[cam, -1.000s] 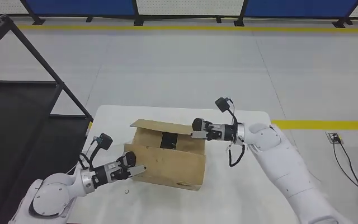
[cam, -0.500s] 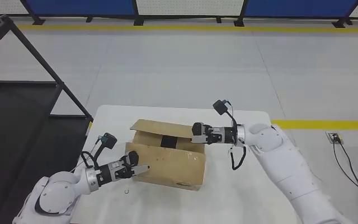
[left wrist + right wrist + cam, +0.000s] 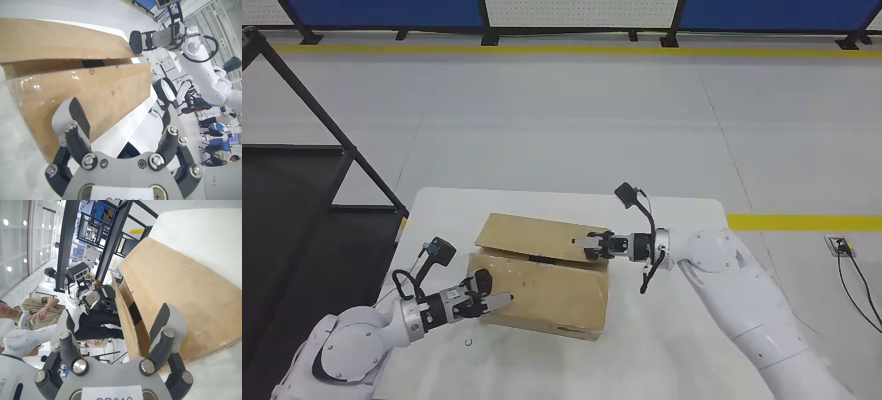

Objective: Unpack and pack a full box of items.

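Observation:
A brown cardboard box (image 3: 542, 290) sits mid-table with both top flaps folded almost flat. A narrow dark gap (image 3: 92, 62) remains between them. My left gripper (image 3: 489, 300) is open at the box's near left side, with one finger pad (image 3: 79, 115) lying on the near flap (image 3: 90, 89). My right gripper (image 3: 590, 243) is open at the box's far right corner, one finger (image 3: 163, 321) resting on the far flap (image 3: 179, 285). The left wrist view shows the right gripper (image 3: 136, 42) against that flap's edge. A black item in the box shows through the gap.
The white table (image 3: 672, 340) has free room to the right of the box and in front of it. A small ring-like object (image 3: 470, 345) lies near the front left. A black metal rack (image 3: 302, 190) stands beside the table's left edge.
The far flap has come down from upright to nearly flat under my right gripper. The left gripper has pressed the near flap inward. The opening has shrunk to a slit.

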{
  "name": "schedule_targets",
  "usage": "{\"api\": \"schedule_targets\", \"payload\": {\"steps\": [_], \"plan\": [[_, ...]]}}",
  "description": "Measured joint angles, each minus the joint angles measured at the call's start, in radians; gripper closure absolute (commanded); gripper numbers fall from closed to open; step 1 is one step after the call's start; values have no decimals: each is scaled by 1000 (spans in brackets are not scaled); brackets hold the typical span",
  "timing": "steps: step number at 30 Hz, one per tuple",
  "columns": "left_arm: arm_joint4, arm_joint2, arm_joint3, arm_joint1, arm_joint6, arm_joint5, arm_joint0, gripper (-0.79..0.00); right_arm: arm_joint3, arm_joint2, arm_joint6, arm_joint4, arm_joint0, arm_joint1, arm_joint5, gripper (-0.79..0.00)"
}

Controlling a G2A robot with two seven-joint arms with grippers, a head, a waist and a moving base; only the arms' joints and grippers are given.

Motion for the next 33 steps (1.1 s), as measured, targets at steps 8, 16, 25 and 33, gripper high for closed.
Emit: {"api": "schedule_targets", "payload": {"steps": [8,16,25,33], "plan": [[50,41,6,-4,43,30,-32,-785,53,-15,20,63,18,-13,135,-785],[130,84,11,-9,90,56,-58,-785,66,-25,32,82,20,-21,154,-785],[184,117,7,-14,154,64,-58,-785,41,-23,61,60,-1,-18,161,-785],[130,15,13,-10,310,52,18,-785,29,-13,62,47,-32,-13,142,-785]]}}
